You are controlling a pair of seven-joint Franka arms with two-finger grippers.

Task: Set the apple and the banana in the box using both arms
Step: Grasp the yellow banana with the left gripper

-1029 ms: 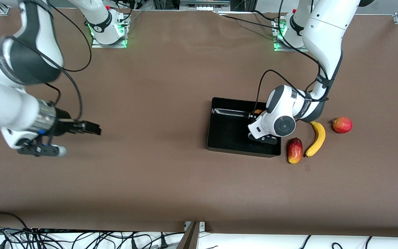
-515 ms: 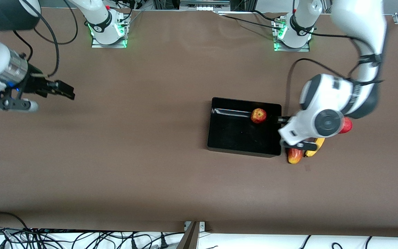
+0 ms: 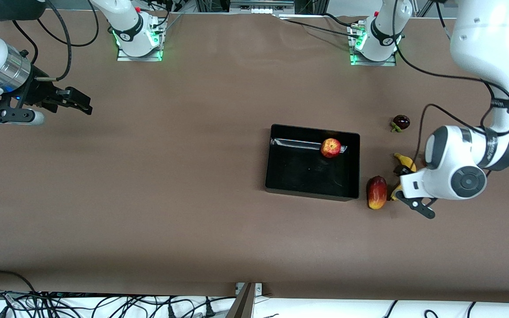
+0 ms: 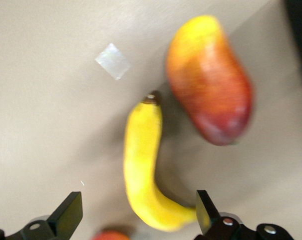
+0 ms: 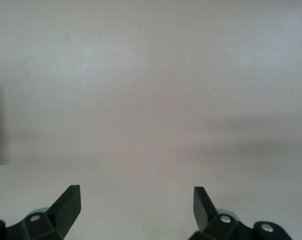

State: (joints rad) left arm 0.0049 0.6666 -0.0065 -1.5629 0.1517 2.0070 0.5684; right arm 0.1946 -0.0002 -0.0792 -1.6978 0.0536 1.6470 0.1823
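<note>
The apple [image 3: 330, 147] lies inside the black box [image 3: 298, 171], against the wall toward the robots' bases. The banana [image 4: 141, 150] lies on the table beside the box, toward the left arm's end. In the front view only its two ends show past the left gripper. My left gripper [image 4: 137, 200] is open and empty above the banana, one finger on either side of its curved end, and it shows in the front view [image 3: 399, 173] too. My right gripper [image 3: 77, 101] is open and empty over bare table at the right arm's end, as the right wrist view [image 5: 136, 196] shows.
An elongated red-and-yellow fruit [image 3: 377, 192] lies between the box and the banana, also seen in the left wrist view [image 4: 210, 85]. A small dark fruit [image 3: 400, 122] lies farther from the front camera. A round red fruit [image 4: 111, 235] peeks beside the banana.
The left gripper let go of the apple in the box and moved from over the box to over the banana. The right arm drew back toward its end of the table.
</note>
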